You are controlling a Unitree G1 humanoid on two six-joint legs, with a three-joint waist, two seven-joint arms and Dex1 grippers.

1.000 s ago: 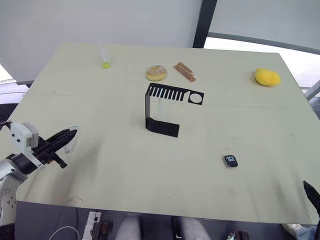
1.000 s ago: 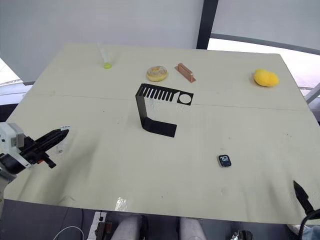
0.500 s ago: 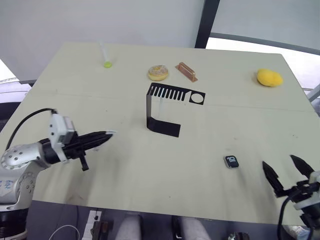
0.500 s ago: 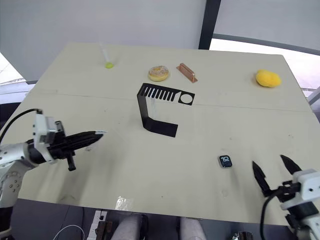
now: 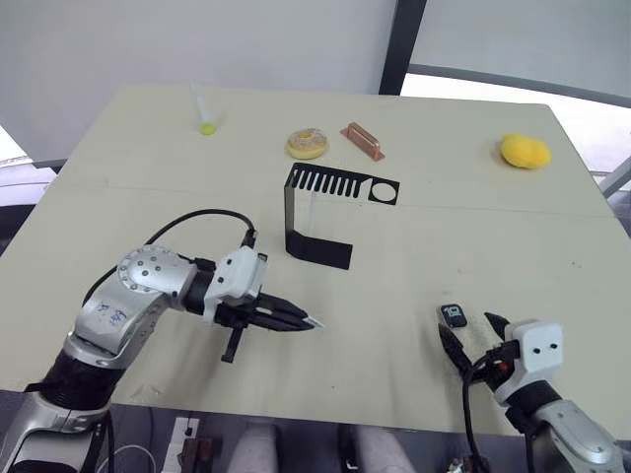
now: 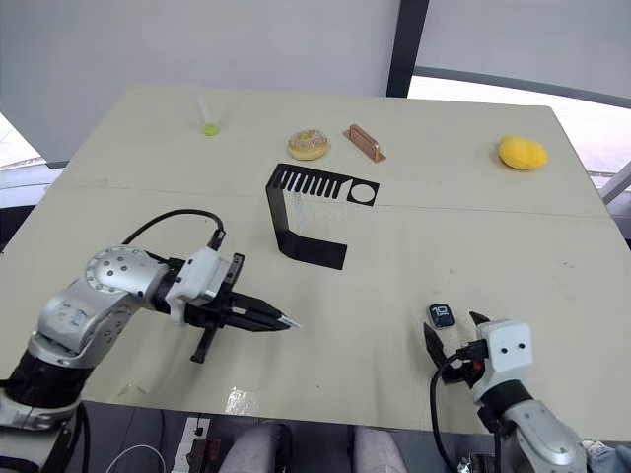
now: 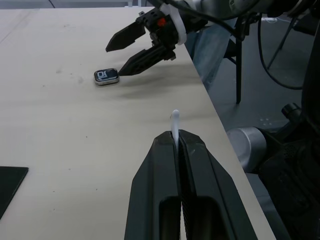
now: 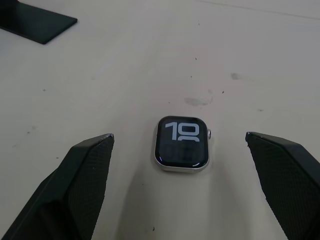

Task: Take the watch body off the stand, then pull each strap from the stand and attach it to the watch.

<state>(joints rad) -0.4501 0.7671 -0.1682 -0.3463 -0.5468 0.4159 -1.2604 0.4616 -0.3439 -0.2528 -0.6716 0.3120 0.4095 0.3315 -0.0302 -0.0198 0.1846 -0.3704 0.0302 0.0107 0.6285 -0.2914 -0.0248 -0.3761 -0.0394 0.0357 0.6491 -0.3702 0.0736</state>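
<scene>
The watch body (image 8: 182, 144) lies flat on the table at the front right, screen up with light digits. My right gripper (image 5: 465, 323) is open just in front of it, one finger on each side, touching nothing. My left gripper (image 7: 177, 137) is shut on a thin white strap (image 7: 175, 120), whose tip pokes out past the fingertips. It hovers low over the front middle of the table, pointing toward the watch body (image 5: 455, 315). The black stand (image 5: 320, 212) sits at the table's centre. A faint white strap (image 5: 316, 205) seems to hang under its slotted top plate.
Along the far side lie a doughnut (image 5: 308, 144), a copper-coloured bar (image 5: 363, 140), a yellow lump (image 5: 525, 151) and a clear tube with a green end (image 5: 205, 113). The table's front edge (image 5: 325, 419) runs close under both grippers.
My left arm has swung from the table's left edge to the front middle, carrying the strap. My right gripper has come up from the front right corner and now straddles the watch body, open.
</scene>
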